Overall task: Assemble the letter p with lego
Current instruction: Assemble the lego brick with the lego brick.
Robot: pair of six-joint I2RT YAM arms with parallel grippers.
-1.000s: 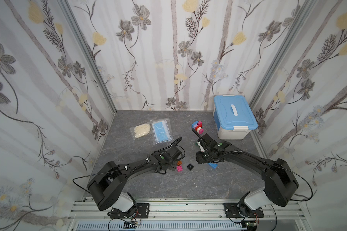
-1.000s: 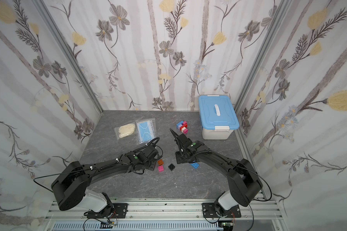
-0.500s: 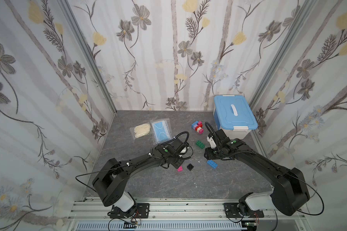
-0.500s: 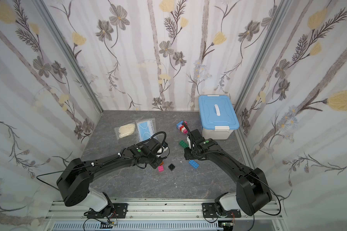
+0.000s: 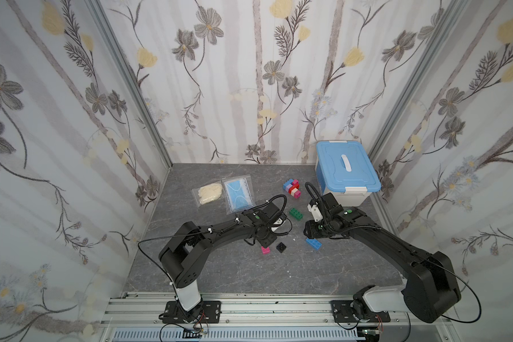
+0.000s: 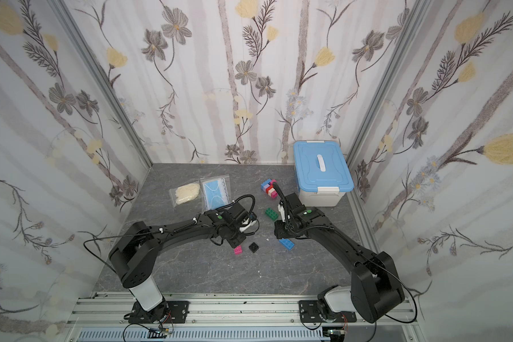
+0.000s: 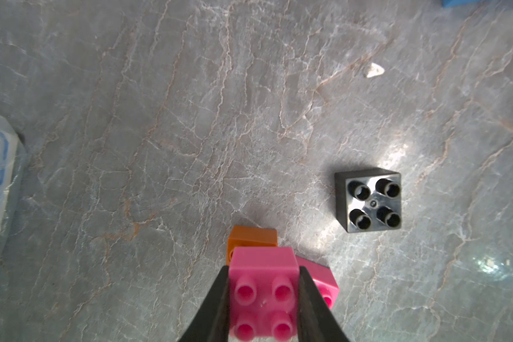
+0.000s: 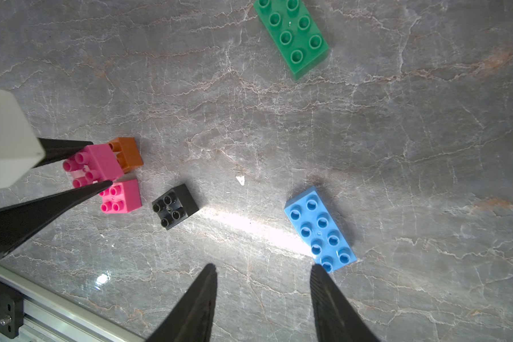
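- Left gripper clamped on a pink brick, one finger on each side, studs facing the wrist camera.
- The held brick overlaps an orange brick and a second pink brick; contact unclear. A black brick sits near, apart.
- Right gripper parted and empty, one fingertip just beside a long blue brick.
- In a top view, left arm and right arm reach low from the lower corners to frame centre.
- Green brick lies between the wrists on the bench.
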